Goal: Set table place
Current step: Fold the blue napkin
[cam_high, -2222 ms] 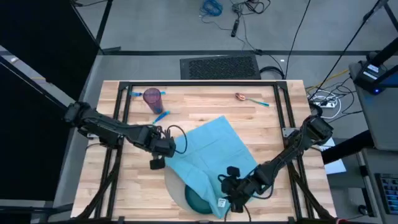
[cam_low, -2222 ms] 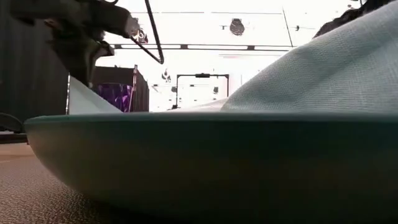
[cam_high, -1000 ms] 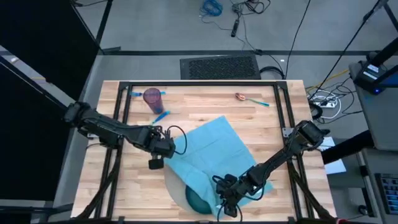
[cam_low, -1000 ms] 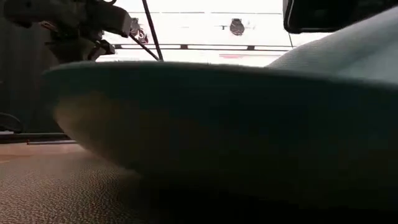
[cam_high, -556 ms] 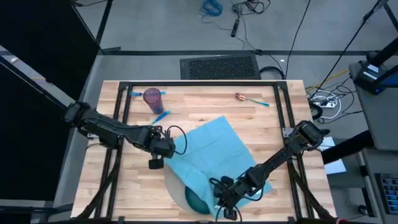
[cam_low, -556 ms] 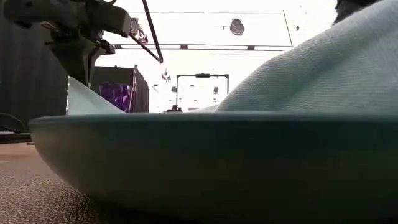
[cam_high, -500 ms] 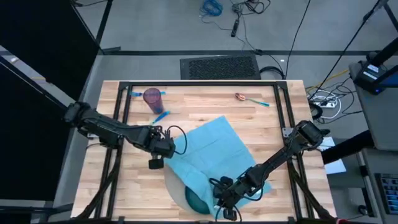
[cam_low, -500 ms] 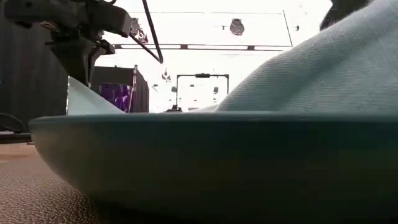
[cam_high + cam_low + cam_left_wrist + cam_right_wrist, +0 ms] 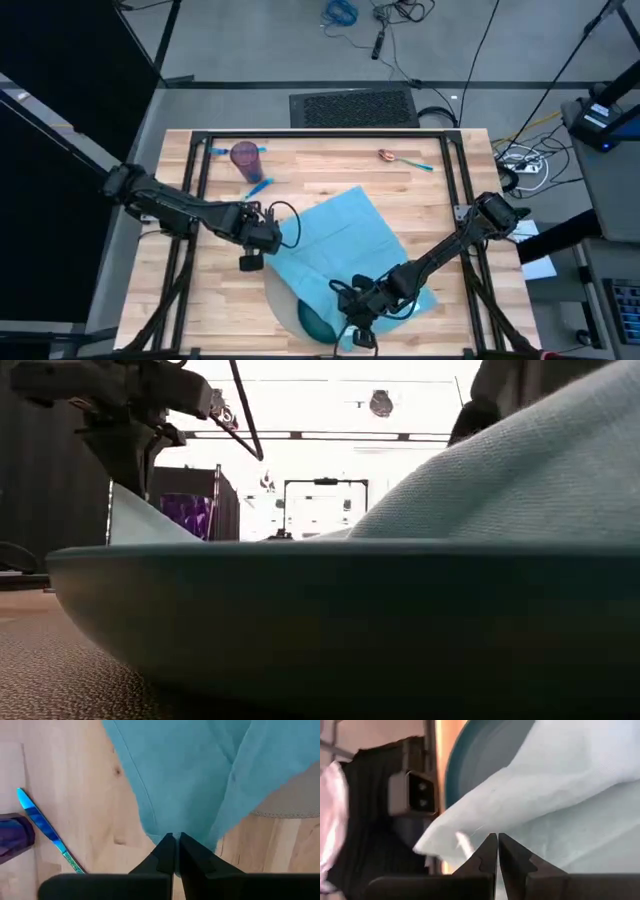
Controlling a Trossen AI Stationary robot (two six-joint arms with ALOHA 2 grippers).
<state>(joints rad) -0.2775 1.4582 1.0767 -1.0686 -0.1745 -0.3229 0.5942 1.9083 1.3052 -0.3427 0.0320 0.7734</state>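
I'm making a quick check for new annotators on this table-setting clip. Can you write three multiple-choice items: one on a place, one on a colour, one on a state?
1. Where does the purple cup stand?
A. far left of the table
B. on the plate
C. near right corner

2. What colour is the napkin?
A. red
B. light blue
C. white

3. How are the left gripper's fingers?
A. wide open
B. shut on the napkin's edge
C. holding the spoon

Answers:
1 A: the high view shows it there.
2 B: all views show it.
3 B: the left wrist view shows the cloth pinched.
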